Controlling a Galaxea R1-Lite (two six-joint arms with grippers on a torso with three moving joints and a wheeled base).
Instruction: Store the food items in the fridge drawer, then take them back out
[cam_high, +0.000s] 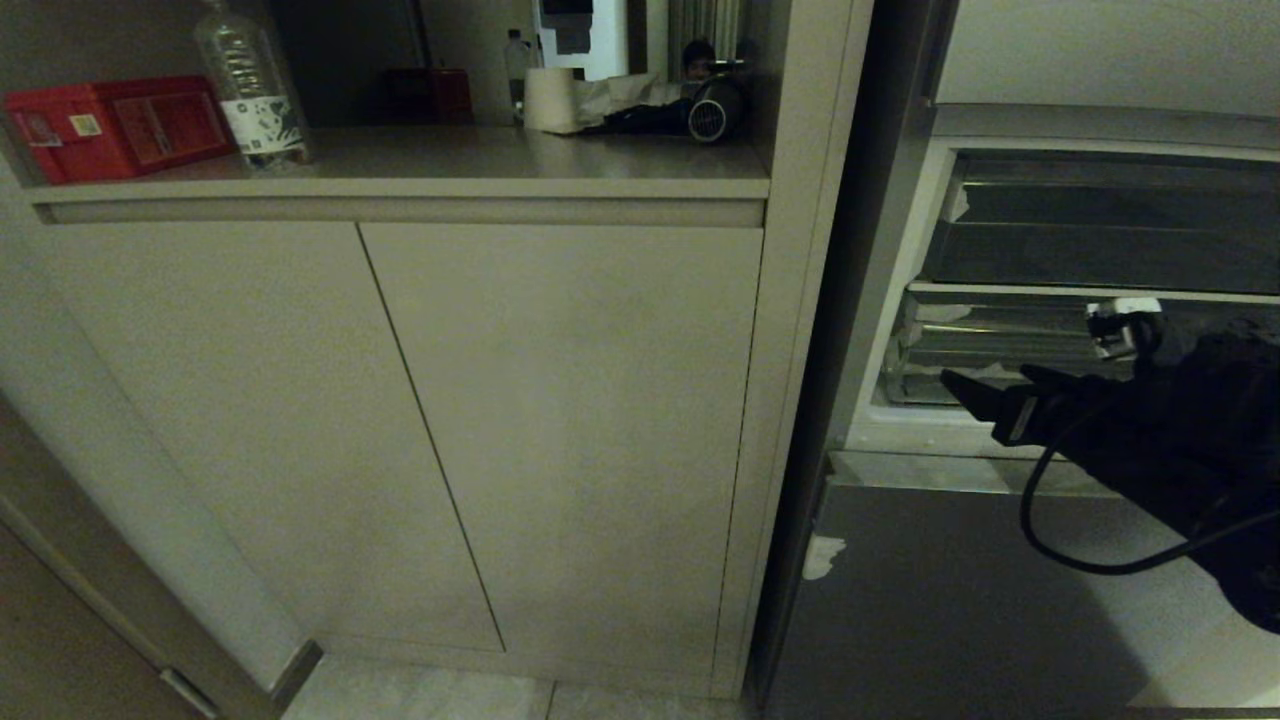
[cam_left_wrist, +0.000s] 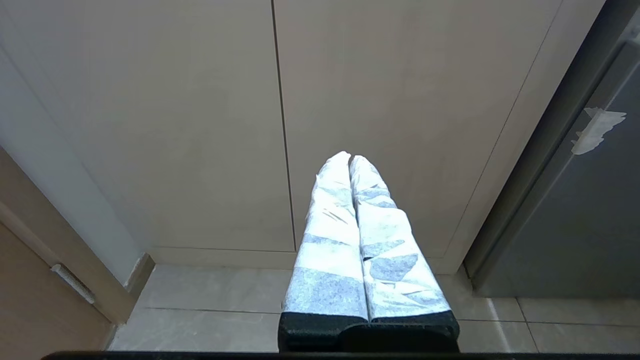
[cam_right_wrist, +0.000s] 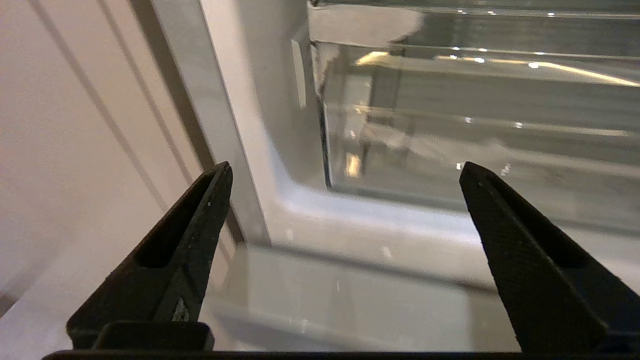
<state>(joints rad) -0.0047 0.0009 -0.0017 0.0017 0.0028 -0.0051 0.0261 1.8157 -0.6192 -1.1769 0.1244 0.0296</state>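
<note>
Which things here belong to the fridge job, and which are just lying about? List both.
For the job:
- fridge drawer, clear bin in the open fridge
- right tool, open, empty, in front of the drawer
No food item shows.

Lying about:
- red box
- water bottle
- paper roll
- left tool, shut, parked near the cabinet doors

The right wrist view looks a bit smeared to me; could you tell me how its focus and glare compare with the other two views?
Right wrist view: the clear fridge drawer is soft and streaked with bright glints, while the open right hand stays crisp. Head view: dim and murky, the right hand a dark shape before the fridge. Left wrist view: evenly lit and sharp, the shut left hand bright against the cabinet doors.
</note>
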